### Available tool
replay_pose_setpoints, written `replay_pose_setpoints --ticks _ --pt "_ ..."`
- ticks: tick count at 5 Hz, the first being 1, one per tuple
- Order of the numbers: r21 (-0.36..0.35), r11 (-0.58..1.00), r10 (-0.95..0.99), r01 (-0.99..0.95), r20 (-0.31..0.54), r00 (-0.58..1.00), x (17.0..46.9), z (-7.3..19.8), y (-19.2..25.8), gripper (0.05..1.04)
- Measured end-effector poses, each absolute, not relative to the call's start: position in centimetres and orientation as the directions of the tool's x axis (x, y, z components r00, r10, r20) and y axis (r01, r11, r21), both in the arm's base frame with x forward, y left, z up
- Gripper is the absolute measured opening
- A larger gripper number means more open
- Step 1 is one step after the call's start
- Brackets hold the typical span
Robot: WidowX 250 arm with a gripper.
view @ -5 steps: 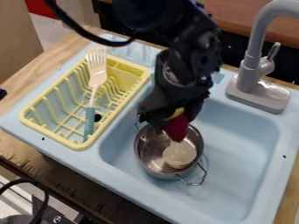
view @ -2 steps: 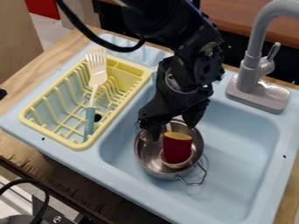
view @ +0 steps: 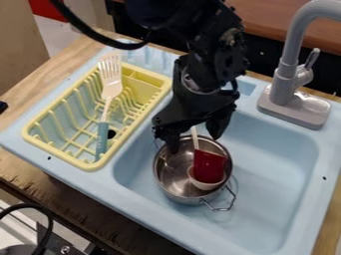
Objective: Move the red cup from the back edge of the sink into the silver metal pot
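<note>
The gripper (view: 194, 144) hangs over the back rim of the metal pot (view: 174, 172), its two fingers spread apart. Inside the pot, toward its right side, a dark red object (view: 210, 166) rests in a small pale bowl (view: 205, 185). A thin pale stick (view: 194, 137) rises behind the red object, between the fingers. Neither finger appears closed on anything. The pot stands in the left part of the light blue sink (view: 273, 184).
A yellow dish rack (view: 63, 157) sits left of the sink, with a white-headed spatula (view: 109, 84) with a teal handle lying in it. The grey faucet (view: 287, 74) rises at the back right. The pot's wire handle (view: 225, 199) sticks out at its front right.
The red object, earlier at the gripper's tips, is let go and now leans in the small bowl. The fingers have opened, and the gripper has shifted slightly up and left.
</note>
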State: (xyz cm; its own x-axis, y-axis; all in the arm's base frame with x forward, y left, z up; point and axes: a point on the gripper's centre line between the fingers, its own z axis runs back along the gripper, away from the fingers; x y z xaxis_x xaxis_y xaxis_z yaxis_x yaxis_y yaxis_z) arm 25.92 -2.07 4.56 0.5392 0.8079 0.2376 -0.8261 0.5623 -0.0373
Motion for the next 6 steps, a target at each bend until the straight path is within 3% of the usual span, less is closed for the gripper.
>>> replay_pose_setpoints --ticks 2,4,6 --pt "-0.011 0.708 0.691 -0.707 0.222 0.688 25.7 4.8 -3.0 0.999" --pt "-0.048 0.883 0.462 -0.466 0.253 0.850 25.1 5.2 -4.3 0.998" --pt "-0.021 0.888 0.450 -0.459 0.241 0.860 24.7 5.6 -3.2 0.999"
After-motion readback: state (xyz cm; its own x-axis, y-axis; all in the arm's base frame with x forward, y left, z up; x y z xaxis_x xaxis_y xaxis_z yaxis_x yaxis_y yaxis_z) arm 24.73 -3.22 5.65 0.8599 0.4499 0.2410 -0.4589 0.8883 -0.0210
